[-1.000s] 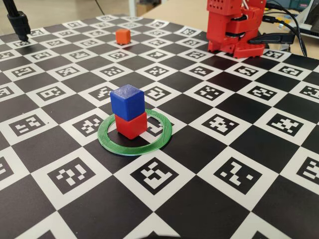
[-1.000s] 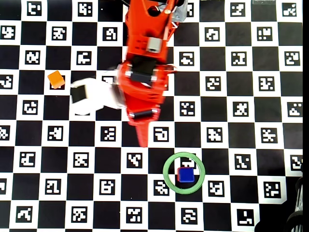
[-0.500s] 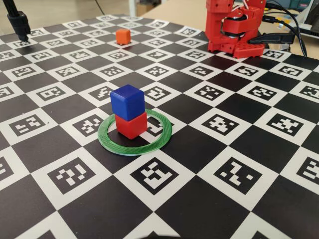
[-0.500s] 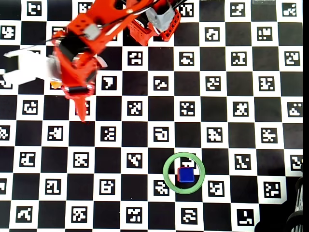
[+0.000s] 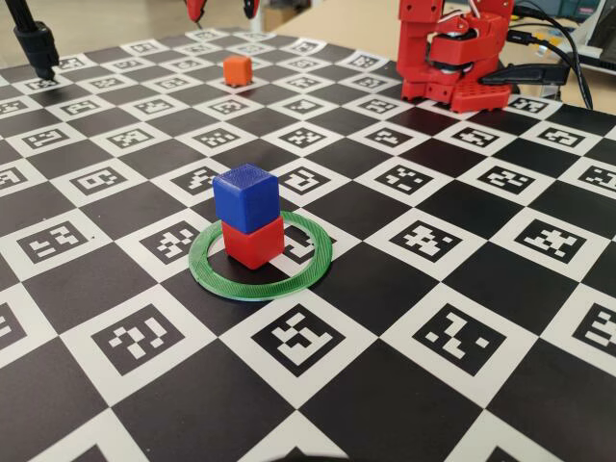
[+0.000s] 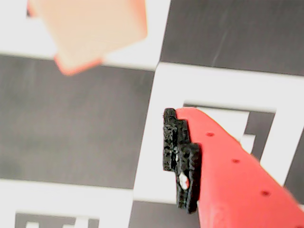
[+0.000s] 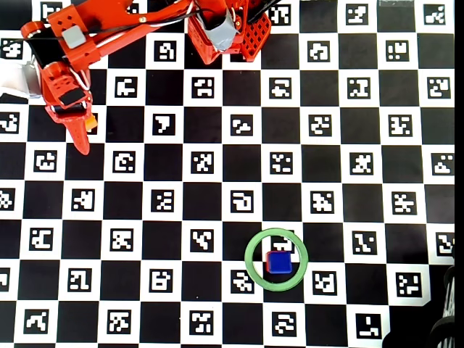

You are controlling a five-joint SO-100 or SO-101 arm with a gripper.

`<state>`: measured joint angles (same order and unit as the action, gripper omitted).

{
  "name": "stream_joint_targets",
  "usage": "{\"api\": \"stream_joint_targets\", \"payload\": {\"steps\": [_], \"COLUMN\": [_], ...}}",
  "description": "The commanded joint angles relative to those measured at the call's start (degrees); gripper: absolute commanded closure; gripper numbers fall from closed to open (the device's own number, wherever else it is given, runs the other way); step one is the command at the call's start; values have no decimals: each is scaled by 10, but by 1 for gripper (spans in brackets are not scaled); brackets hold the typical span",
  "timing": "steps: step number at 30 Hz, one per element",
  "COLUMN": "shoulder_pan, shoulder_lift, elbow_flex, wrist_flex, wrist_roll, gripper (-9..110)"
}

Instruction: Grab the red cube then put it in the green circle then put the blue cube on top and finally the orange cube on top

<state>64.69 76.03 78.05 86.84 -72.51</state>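
There are three cubes and one ring. The red cube (image 5: pixel 254 242) sits inside the green circle (image 5: pixel 318 263), and the blue cube (image 5: pixel 245 197) sits on top of it. In the overhead view the orange cube (image 7: pixel 91 124) is far off at about ten o'clock from the ring, on the checkered worktop (image 5: pixel 452 279). The gripper (image 7: pixel 81 141) is right beside it. I cannot tell how wide it is open; it seems to hold nothing.
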Motion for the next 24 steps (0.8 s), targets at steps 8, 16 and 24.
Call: {"api": "stream_joint_targets", "payload": {"steps": [8, 16, 24], "shoulder_pan": [21, 23, 28], "shoulder_lift": [-1, -19, -24], "elbow_flex": [37, 69, 129], "wrist_flex": [-84, -127, -191], "wrist_roll": [-21, -23, -33], "gripper": [50, 50, 50]}}
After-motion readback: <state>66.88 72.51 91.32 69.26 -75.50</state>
